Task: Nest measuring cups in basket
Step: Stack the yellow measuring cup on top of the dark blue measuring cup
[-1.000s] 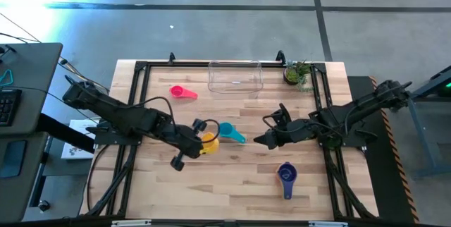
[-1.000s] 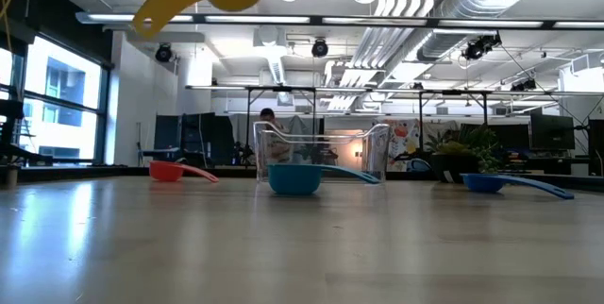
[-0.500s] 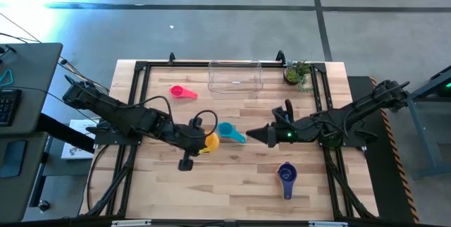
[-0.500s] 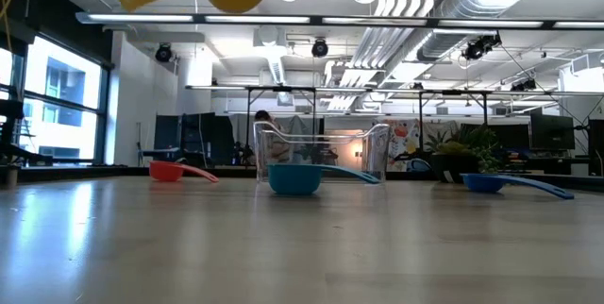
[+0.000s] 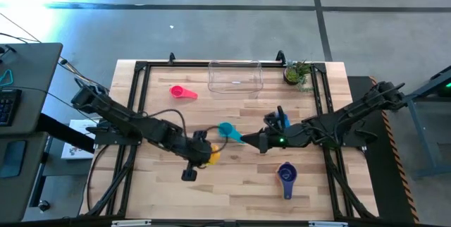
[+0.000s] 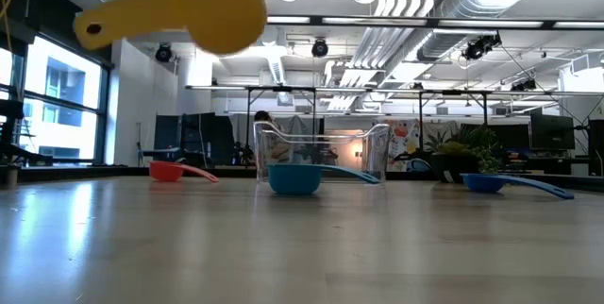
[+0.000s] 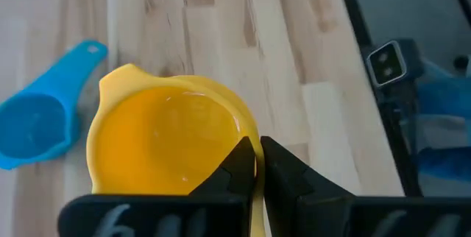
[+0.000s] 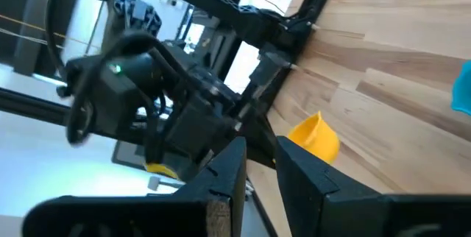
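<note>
The yellow cup [image 5: 209, 154] is held clear of the table [image 5: 239, 185] by the left gripper [image 5: 203, 152], near the middle of the table; its fingers [image 7: 243, 165] are seen clamped together on the cup's rim in the left wrist view. In the low view the cup hangs high with its handle pointing sideways.

The right gripper [image 5: 258, 142] is held high above the table, not touching the teal cup [image 5: 228, 131]; only as seen from above is it at the end of that cup's handle. Its fingers are seen close together with a narrow gap, and nothing is seen between them.

The pink cup [image 5: 182, 92] lies on the far left part of the table, the blue cup [image 5: 286, 176] near the front right. The basket [image 5: 235, 77] stands at the far edge, with no cup seen in it, so nesting is judged not yet begun. A plant [image 5: 297, 73] stands beside the basket.

The cups are judged light, stiff plastic, smooth and likely slippery. A pinch on the rim wall, as seen now, or on the flat handle is judged best. A thin rim held by one edge may be expected to swing or slip, so slow carrying is advised. Little breakage risk is judged.
</note>
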